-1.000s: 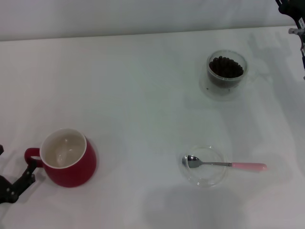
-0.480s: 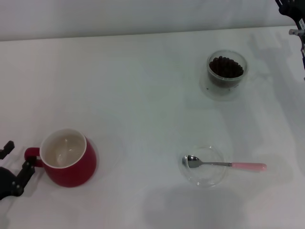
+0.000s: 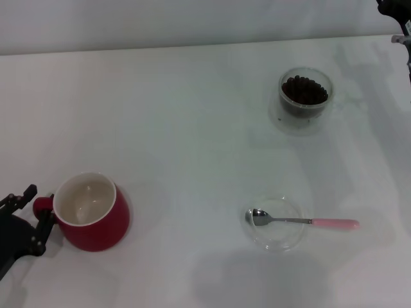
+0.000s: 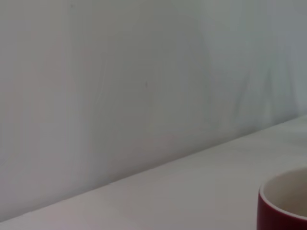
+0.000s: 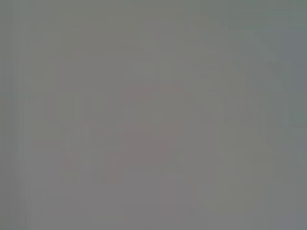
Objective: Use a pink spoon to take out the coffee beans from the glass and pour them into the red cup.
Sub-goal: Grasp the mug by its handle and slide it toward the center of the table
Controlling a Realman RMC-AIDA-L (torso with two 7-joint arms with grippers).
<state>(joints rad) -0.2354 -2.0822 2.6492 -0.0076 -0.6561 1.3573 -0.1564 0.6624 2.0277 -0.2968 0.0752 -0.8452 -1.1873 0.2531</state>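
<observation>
The red cup point(image 3: 93, 215) stands at the near left, white inside and empty, its small handle pointing left; its rim also shows in the left wrist view point(image 4: 284, 201). My left gripper point(image 3: 37, 209) is at that handle, closing, one finger on each side of it. The pink spoon point(image 3: 308, 222) lies at the near right, its metal bowl resting in a flat clear dish point(image 3: 275, 223) and its pink handle pointing right. The glass point(image 3: 306, 96) with coffee beans point(image 3: 305, 90) stands at the far right. Only a bit of my right arm point(image 3: 397, 18) shows at the top right corner.
Everything rests on a white table point(image 3: 192, 128) with a pale wall along the far edge. Open tabletop lies between the cup, the dish and the glass. The right wrist view shows only a plain grey blur.
My left gripper has moved forward to the cup's handle and now straddles it. The right arm has drawn slightly further out of view. Cup, spoon and glass have not moved.
</observation>
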